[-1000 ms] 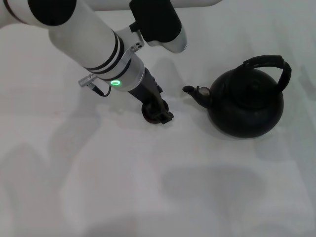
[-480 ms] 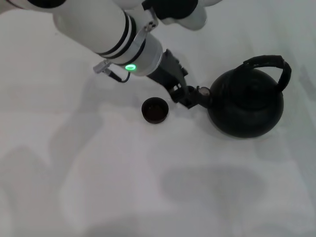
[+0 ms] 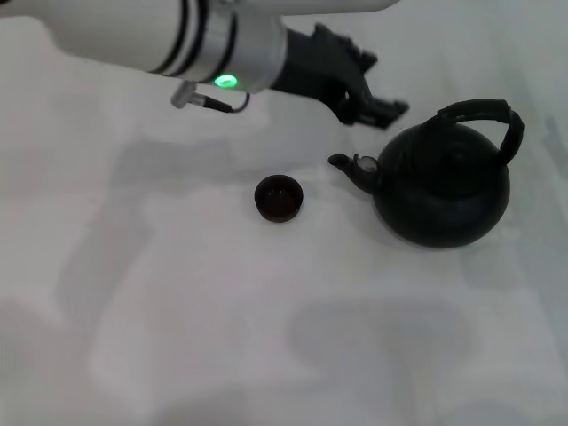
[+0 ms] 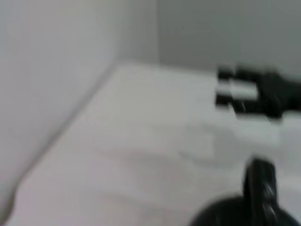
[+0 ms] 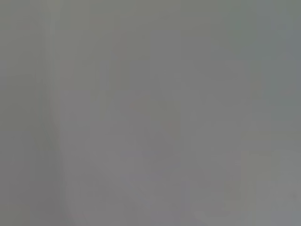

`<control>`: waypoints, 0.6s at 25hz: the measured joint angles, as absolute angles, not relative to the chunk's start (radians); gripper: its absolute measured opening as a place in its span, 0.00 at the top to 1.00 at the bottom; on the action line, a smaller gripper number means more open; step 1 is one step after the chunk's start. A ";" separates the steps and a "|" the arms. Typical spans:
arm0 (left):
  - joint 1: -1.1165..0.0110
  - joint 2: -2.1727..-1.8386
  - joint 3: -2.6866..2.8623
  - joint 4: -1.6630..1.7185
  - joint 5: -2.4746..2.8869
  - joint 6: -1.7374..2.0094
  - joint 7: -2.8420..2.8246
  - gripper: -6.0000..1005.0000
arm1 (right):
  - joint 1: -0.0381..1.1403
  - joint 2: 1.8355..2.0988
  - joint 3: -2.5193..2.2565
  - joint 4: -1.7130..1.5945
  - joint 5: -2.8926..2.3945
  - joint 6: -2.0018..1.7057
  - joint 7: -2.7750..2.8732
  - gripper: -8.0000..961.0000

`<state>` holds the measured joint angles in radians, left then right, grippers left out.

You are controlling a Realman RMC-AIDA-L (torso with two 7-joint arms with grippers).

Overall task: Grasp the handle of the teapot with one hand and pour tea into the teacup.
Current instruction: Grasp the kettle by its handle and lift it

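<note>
The left gripper has risen from beside the teacup to hover near the teapot, short of its handle. Its jaws are mostly open, holding nothing. Teapot and teacup sit unmoved on the desk.

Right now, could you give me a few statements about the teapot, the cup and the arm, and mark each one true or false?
1. The left tool already holds the handle. False: it hangs above the table, short of the handle, touching nothing.
2. The teapot stands upright on the table. True.
3. The teapot's spout points away from the teacup. False: it points toward the teacup.
4. The teacup stands apart from the teapot. True.
5. The right tool is over the teacup. False: no right arm shows in the head view.
</note>
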<state>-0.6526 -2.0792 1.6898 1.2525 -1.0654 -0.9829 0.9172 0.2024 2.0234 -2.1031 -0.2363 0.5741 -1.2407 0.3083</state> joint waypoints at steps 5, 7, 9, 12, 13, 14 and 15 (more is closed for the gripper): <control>-0.549 -2.078 1.625 1.247 -1.281 -0.890 1.065 0.28 | 0.204 2.023 -2.103 -0.238 0.602 -1.242 0.308 0.09; -0.497 -2.078 1.599 1.240 -1.390 -0.847 1.154 0.28 | 0.204 2.023 -2.103 -0.242 0.617 -1.242 0.316 0.09; -0.439 -2.079 1.587 1.220 -1.537 -0.804 1.273 0.28 | 0.204 2.023 -2.103 -0.245 0.621 -1.242 0.344 0.09; -0.366 -2.081 1.585 1.178 -1.771 -0.758 1.474 0.28 | 0.206 2.020 -2.104 -0.243 0.621 -1.250 0.407 0.09; -0.347 -2.081 1.585 1.156 -1.868 -0.750 1.551 0.28 | 0.208 2.018 -2.105 -0.241 0.619 -1.257 0.422 0.09; -0.329 -2.081 1.585 1.127 -1.979 -0.744 1.640 0.28 | 0.209 2.017 -2.107 -0.239 0.618 -1.265 0.431 0.10; -0.321 -2.081 1.585 1.104 -2.049 -0.743 1.697 0.28 | 0.209 2.017 -2.111 -0.238 0.616 -1.277 0.439 0.10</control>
